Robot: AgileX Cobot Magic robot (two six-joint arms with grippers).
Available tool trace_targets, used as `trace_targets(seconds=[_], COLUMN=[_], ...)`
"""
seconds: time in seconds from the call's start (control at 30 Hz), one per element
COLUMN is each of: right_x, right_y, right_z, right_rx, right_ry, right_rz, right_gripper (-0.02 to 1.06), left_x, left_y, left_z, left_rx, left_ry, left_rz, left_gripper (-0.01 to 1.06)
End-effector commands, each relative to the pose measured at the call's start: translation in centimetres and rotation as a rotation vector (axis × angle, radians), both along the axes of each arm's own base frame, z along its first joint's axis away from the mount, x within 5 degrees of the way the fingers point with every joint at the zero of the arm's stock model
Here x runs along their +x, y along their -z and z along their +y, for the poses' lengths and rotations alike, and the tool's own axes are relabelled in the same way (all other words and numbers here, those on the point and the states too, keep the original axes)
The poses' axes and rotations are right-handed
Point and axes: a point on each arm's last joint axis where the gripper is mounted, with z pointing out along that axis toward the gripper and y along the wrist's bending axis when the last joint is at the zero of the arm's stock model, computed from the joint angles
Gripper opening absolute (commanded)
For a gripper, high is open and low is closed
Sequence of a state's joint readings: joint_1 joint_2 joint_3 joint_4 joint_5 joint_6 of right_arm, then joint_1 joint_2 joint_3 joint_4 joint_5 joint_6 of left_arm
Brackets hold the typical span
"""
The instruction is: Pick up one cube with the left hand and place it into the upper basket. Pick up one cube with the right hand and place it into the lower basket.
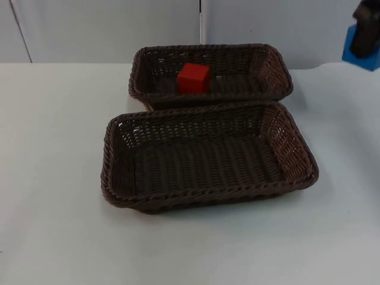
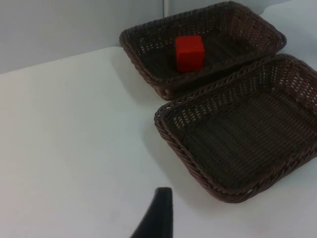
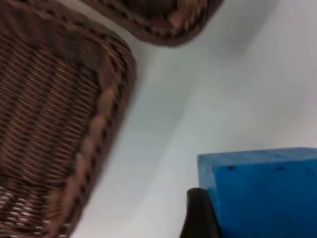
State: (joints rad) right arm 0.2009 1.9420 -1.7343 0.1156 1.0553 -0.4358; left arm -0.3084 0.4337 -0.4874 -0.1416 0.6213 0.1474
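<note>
The lower basket sits nearest on the white tabletop, wide and holding nothing; its far rim touches or nearly touches the upper basket, and the seam between them is too dark to say which. In the upper basket a red cube rests flat on the weave, left of the middle, its lower edge hidden behind the near wall in the top view; the left wrist view shows it whole. Of the left tool one black fingertip stands above bare tabletop, well apart from both baskets, and whether that tool is spread or pressed together cannot be told. The right tool hangs high by the grey partition, beyond and to the right of the upper basket, cut off by the picture's edge. It pinches a blue cube, whose top is hidden by the dark fingers; the right wrist view shows the cube over bare tabletop beside the baskets' corners.
</note>
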Motion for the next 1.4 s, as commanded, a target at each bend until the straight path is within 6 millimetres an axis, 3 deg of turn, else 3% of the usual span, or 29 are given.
trace_targets(seconds=[0.0, 0.13, 0.27, 0.67, 0.8, 1.0, 1.37], right_x=[-1.0, -1.8, -2.3, -4.3, -5.8, -7.2, -7.9], right_y=[-1.7, -3.0, -3.0, -1.0, 0.1, 0.9, 2.6], right_z=[0.4, 0.8, 1.8, 7.0, 10.0, 12.8, 14.7], right_rx=[0.052, 0.085, 0.081, 0.075, 0.068, 0.079, 0.132], right_ry=[-0.002, -0.014, -0.042, -0.164, -0.24, -0.306, -0.318], right_rz=[-0.01, -0.017, 0.006, 0.021, 0.025, -0.01, -0.088], right_gripper=[0.0, 0.0, 0.0, 0.0, 0.0, 0.0, 0.0], left_x=[0.0, 0.0, -0.1, -0.1, -0.1, -0.1, -0.1], left_y=[0.0, 0.0, 0.0, 0.0, 0.0, 0.0, 0.0], left_z=[0.0, 0.0, 0.0, 0.0, 0.0, 0.0, 0.0], left_rx=[-0.012, -0.012, -0.014, -0.014, -0.014, -0.014, -0.014], left_ry=[-0.003, -0.003, -0.003, -0.003, -0.003, -0.003, -0.003], left_rz=[-0.003, -0.003, -0.002, -0.002, -0.002, -0.002, -0.002], left_gripper=[0.83, 0.83, 0.83, 0.83, 0.83, 0.83, 0.83])
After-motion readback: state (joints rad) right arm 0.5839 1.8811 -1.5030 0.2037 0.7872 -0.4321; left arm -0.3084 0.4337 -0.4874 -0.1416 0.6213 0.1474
